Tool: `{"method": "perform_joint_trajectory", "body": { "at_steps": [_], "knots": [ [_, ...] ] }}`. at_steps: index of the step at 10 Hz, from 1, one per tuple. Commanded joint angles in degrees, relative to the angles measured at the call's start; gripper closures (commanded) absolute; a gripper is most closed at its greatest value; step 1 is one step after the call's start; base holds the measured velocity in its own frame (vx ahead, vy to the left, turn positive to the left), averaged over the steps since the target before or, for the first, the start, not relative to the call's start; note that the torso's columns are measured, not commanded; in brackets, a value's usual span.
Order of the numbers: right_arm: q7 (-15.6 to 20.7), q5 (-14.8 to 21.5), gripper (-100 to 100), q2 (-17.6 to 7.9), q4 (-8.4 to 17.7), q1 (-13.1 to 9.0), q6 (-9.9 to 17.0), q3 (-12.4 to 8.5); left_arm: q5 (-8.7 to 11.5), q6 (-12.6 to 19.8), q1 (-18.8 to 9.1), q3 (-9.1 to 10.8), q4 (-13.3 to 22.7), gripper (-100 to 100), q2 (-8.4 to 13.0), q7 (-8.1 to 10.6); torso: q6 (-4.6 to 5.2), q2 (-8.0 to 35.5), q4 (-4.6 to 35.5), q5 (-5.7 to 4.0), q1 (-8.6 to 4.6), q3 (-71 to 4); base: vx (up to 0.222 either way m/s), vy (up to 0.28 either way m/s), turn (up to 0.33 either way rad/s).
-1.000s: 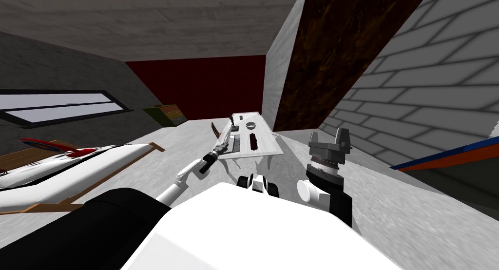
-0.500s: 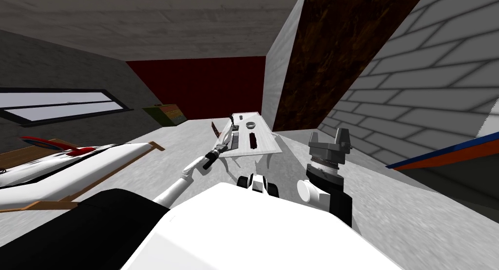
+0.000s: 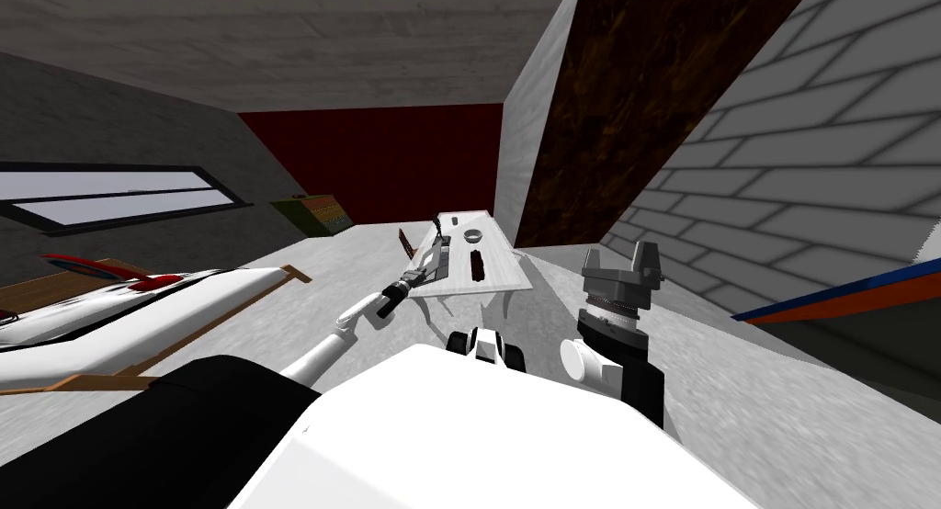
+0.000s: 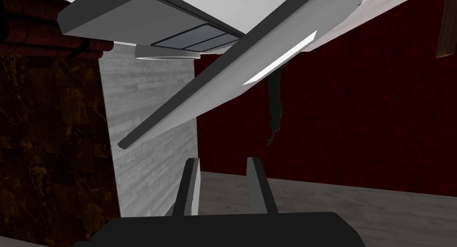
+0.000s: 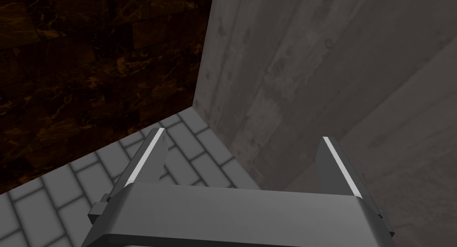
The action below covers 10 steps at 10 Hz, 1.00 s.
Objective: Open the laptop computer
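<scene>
1. Since a second ago, the laptop [image 3: 437,254] shows you a broader grey face where a thin pale edge stood.
2. It lies at the near-left edge of the white table [image 3: 504,266], with open floor to the left. The flat grey lid [image 4: 214,92] is part raised.
3. Your left gripper [image 4: 222,162] is just short of the lid, its fingers drawn close and pinching nothing.
4. On the table you have one laptop, one round white dish [image 3: 473,234] and one dark red ribbed piece [image 3: 477,265].
5. Your right gripper [image 5: 242,135] has its fingers spread wide, empty.

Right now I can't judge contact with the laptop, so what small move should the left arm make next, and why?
Probably ease the left claw forward onto the lid and push it away from the base. The laptop stands only partly open, a wedge between lid and base, and the claw's narrowed fingertips sit short of the lid, holding nothing.
</scene>
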Motion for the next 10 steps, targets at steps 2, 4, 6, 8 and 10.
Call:
{"method": "perform_joint_trajectory", "body": {
  "at_steps": [2, 4, 6, 8, 10],
  "knots": [
    [0.0, 0.0, 0, 0.0, 0.0, 0.0, 0.0, 0.0, 1.8, 2.7, 2.1, 0.35, -4.8, -100, 4.4, 1.99, 0.0, 0.1, 0.0, 0.02, 0.05, 0.0, 0.017, -0.018, 0.019],
    [0.0, 0.0, 0, 0.0, 0.0, 0.0, 0.0, 0.0, 2.8, 4.1, 3.2, 0.57, -7.3, -100, 6.8, 3.07, 0.0, 0.0, 0.0, 0.03, 0.08, 0.0, 0.019, -0.015, 0.022],
    [0.0, 0.0, 0, 0.0, 0.0, 0.0, 0.0, 0.0, 2.9, 4.1, 3.2, 0.5, -7.4, -100, 7.0, 3.11, 0.0, 0.0, 0.0, 0.02, 0.05, 0.0, 0.014, -0.015, 0.014],
    [0.0, 0.0, 0, 0.0, 0.0, 0.0, 0.0, 0.0, 2.9, 4.2, 3.3, 0.51, -7.5, 0, 7.1, 3.22, 0.0, 0.0, 0.0, 0.04, 0.11, 0.0, 0.0, 0.0, 0.0],
    [0.0, 0.0, 0, 0.0, 0.0, 0.0, 0.0, 0.0, 2.9, 4.2, 3.3, 0.51, -7.5, 0, 7.1, 3.22, 0.0, 0.0, 0.0, 0.03, 0.07, 0.0, 0.0, 0.0, 0.0]
  ]
}}
